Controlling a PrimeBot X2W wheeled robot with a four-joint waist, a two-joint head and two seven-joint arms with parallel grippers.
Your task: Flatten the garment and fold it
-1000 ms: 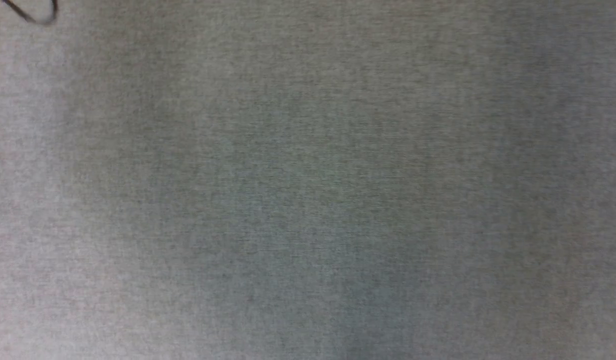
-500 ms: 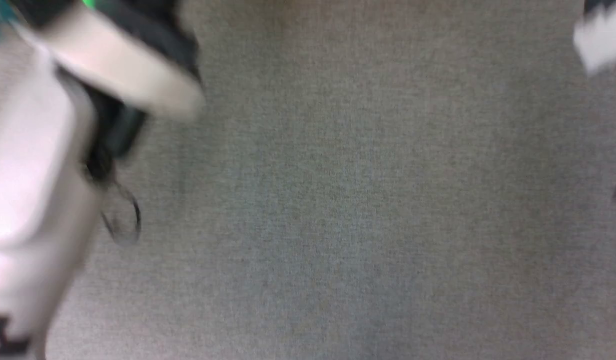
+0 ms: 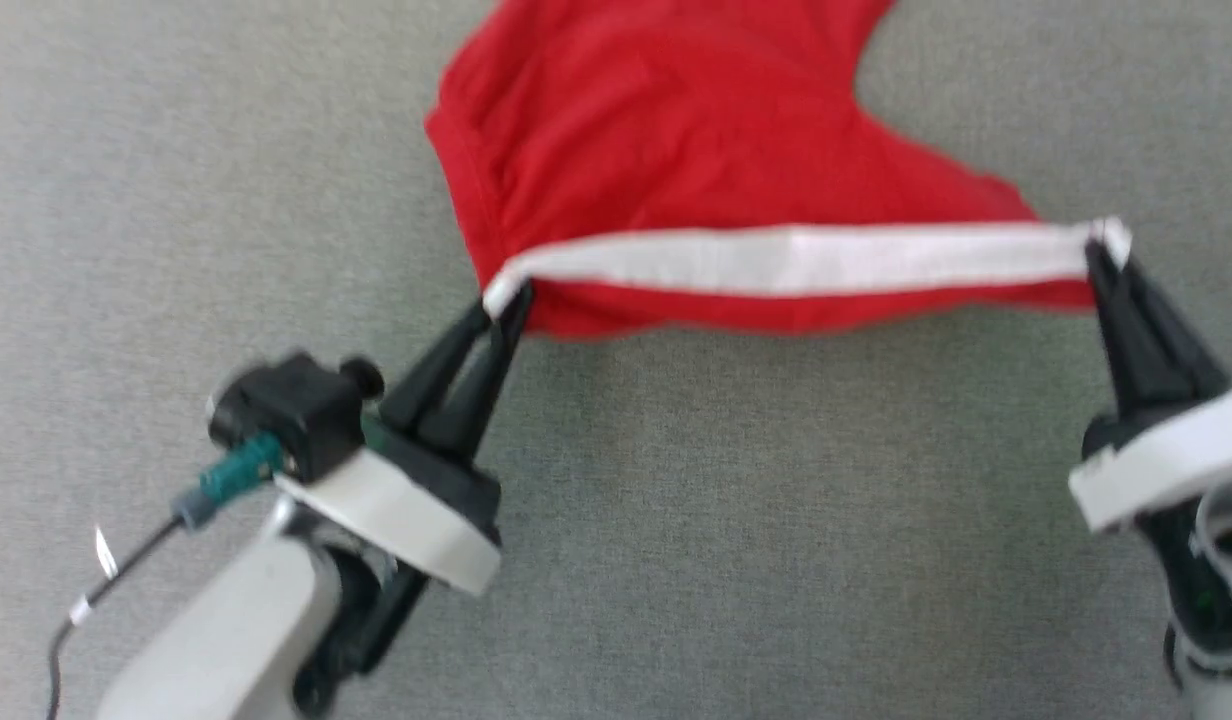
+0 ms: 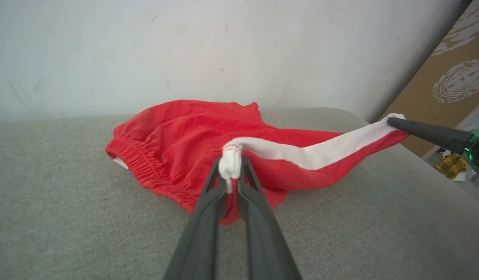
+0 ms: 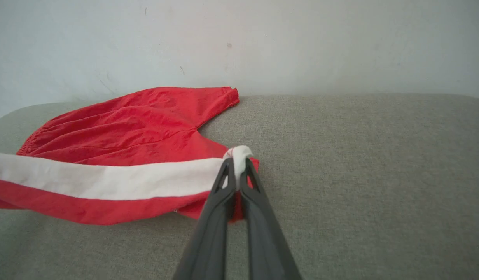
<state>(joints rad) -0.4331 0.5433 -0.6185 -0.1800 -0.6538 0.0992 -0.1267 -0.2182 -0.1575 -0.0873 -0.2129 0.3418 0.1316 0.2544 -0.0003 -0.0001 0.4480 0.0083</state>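
Note:
The garment point(image 3: 676, 140) is a pair of bright red shorts with a white side stripe point(image 3: 796, 255), lying on a grey fabric surface point(image 3: 726, 520). The stripe runs taut between both grippers. My left gripper point(image 3: 504, 298) is shut on the stripe's left end, the waistband corner point(image 4: 230, 165). My right gripper point(image 3: 1104, 248) is shut on the stripe's right end, the leg hem corner point(image 5: 239, 155). The held edge is lifted well off the surface while the rest of the garment point(image 4: 177, 136) rests behind it, its gathered waistband point(image 4: 146, 167) showing at the left. The garment point(image 5: 126, 124) spreads left of my right gripper.
A pale wall point(image 4: 185, 50) rises right behind the grey surface. A brown board point(image 4: 449, 85) leans past the surface's right end, with small clutter point(image 4: 451, 167) on the floor below it. A cable point(image 3: 96, 600) trails from the left wrist.
The head camera has swung, so both grippers and the red garment have come into its view; earlier it showed bare grey fabric, then blurred arms.

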